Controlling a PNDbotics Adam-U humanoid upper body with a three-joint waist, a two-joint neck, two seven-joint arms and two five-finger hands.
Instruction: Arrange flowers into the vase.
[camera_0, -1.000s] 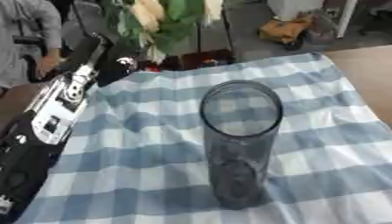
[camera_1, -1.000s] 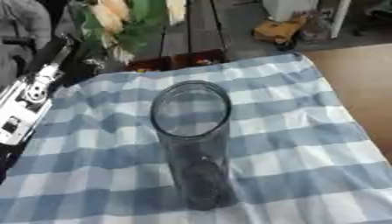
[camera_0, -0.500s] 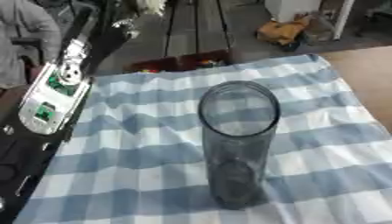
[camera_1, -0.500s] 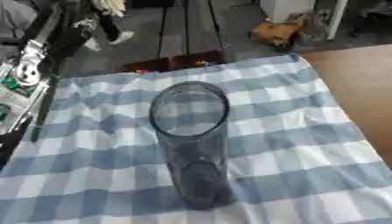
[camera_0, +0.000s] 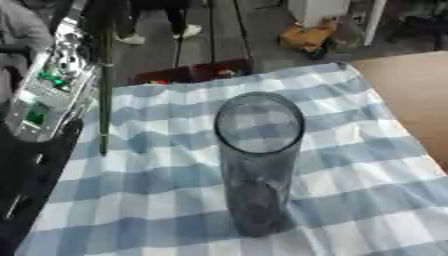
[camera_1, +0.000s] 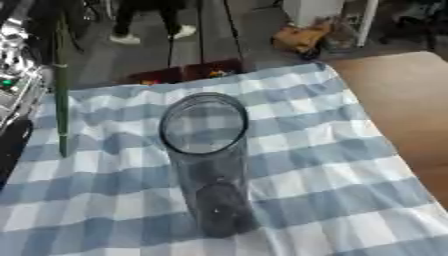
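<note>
Beyond the far edge of the table lies a grey floor with clutter and a person's legs, and the table (camera_0: 411, 95) itself is covered by a blue-and-white checked cloth (camera_0: 350, 165) that leaves bare brown wood at the right. On the cloth, near the middle and slightly toward the near side, stands the clear glass vase (camera_0: 256, 165), upright, empty, its round mouth open to the camera. The robot's left arm (camera_0: 35, 125), black with silver and green-lit parts, comes in along the left edge. A second ago pale blooms and green leaves showed at the far left; they have since risen out of the top of the view, and only a long green stem (camera_0: 103, 90) now hangs almost vertical at the left, its lower end just above the cloth and well apart from the vase. This suggests the flowers have been lifted high enough for the stem to clear the rim and now need carrying right over the mouth. The left hand holding the stem is out of sight, so its fingers cannot be judged; the right hand shows nowhere.
</note>
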